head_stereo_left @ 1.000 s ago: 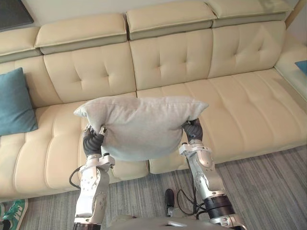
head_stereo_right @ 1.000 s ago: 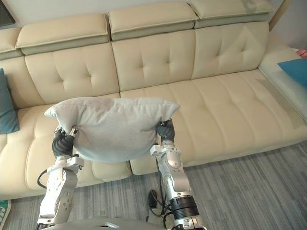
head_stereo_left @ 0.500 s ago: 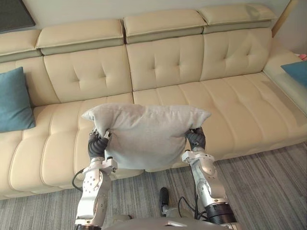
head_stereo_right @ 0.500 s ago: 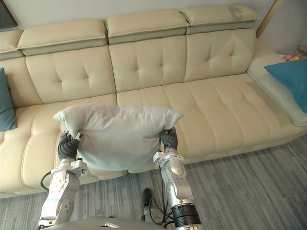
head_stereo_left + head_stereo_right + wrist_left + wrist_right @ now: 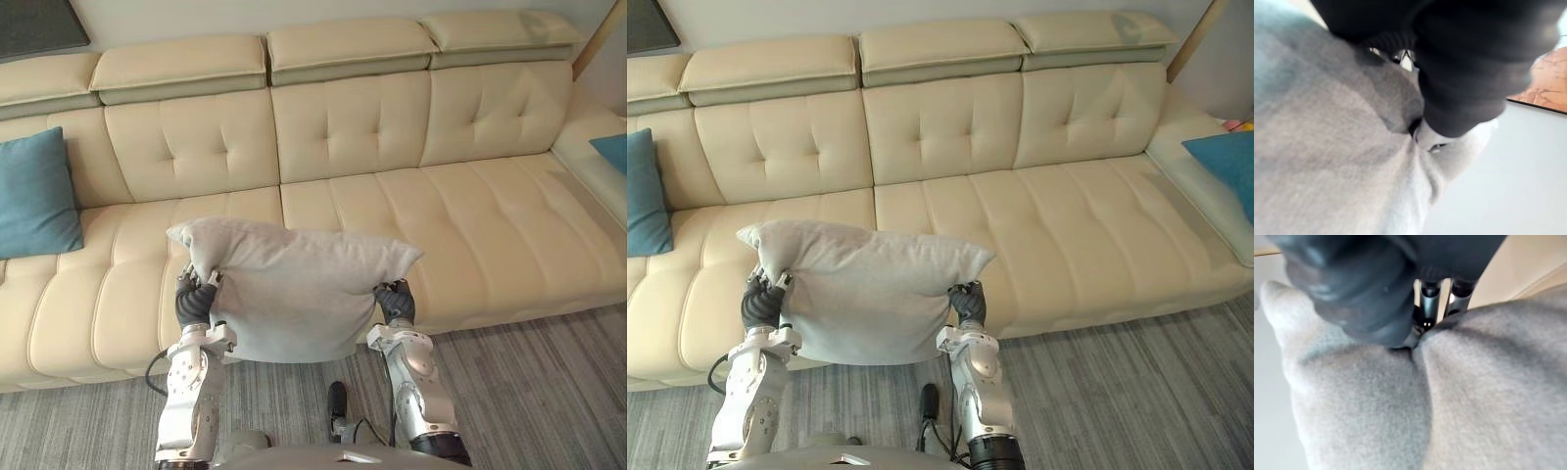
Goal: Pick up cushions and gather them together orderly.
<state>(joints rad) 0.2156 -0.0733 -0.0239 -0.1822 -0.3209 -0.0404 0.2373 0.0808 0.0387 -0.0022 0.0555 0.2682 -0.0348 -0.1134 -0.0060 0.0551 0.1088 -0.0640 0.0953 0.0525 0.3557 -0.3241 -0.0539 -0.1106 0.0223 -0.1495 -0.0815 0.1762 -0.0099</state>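
Observation:
A light grey cushion (image 5: 289,289) hangs in front of me over the sofa's front edge, held at both sides. My left hand (image 5: 194,299) is shut on its left edge, and its cloth (image 5: 1352,161) bunches against that hand (image 5: 1459,73). At the cushion's other side my right hand (image 5: 395,302) pinches the cloth (image 5: 1464,396), with fingers (image 5: 1430,303) pressed into a fold. A teal cushion (image 5: 34,191) leans upright at the sofa's far left. Another teal cushion (image 5: 1229,162) lies on the sofa's right end.
The cream leather sofa (image 5: 460,211) spans the whole width, its middle and right seats bare. Grey striped carpet (image 5: 549,392) lies in front of it.
The camera has shifted, so the sofa sits differently in view. The grey cushion has sunk a little and tilted, its left corner higher than its right. Both hands keep their hold.

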